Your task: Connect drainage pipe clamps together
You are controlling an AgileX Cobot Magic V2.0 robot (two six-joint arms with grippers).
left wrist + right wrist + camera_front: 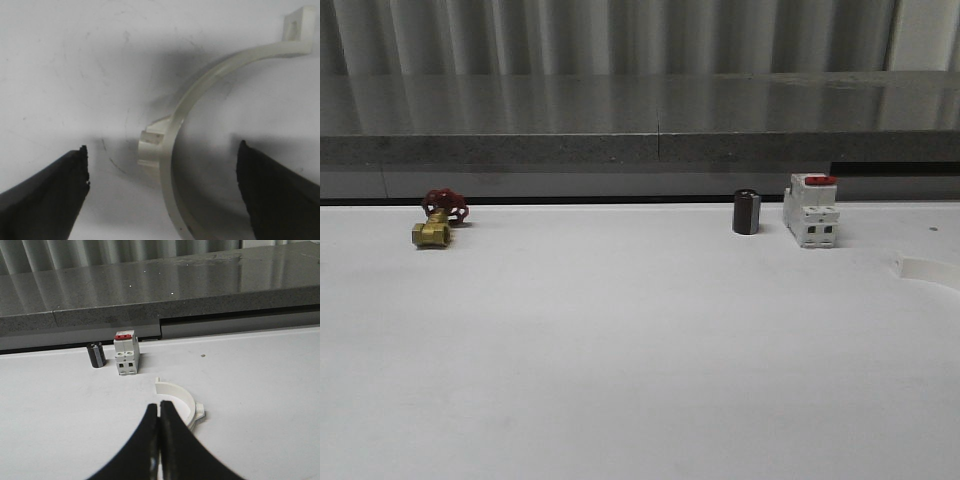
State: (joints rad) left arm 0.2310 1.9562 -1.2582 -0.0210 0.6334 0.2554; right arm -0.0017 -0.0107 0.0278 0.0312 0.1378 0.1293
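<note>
The left gripper (162, 192) is nearest the lens in the left wrist view: its two dark fingers (47, 197) stand wide apart, released, holding nothing. Between them, on the white table (65, 65), lies one drainage pipe clamp half (177, 125). It is a white arc lying flat. One end passes out of view between the fingers; the other end curves away from the gripper and finishes in a small flat tab. A ribbed lug sits on the outside of the curve at mid-arc. The arc lies nearer one finger than the other and touches neither.

In the right wrist view the right gripper (159, 412) has its dark fingers pressed together, clenched on nothing. The second clamp half (179, 399) lies flat on the table well beyond and far below the fingertips. Its hollow side faces the fingertips, one end points toward the far wall, and a small lug projects from its outer curve. The tips do not touch it.

In the front view, a white piece (926, 268) at the right table edge appears to be part of a clamp half. Further back stand a white switch (811, 210) with a red top and, just left of it, a dark cylinder (746, 212). A brass valve (437, 220) with a red handle sits well apart at far left.
</note>
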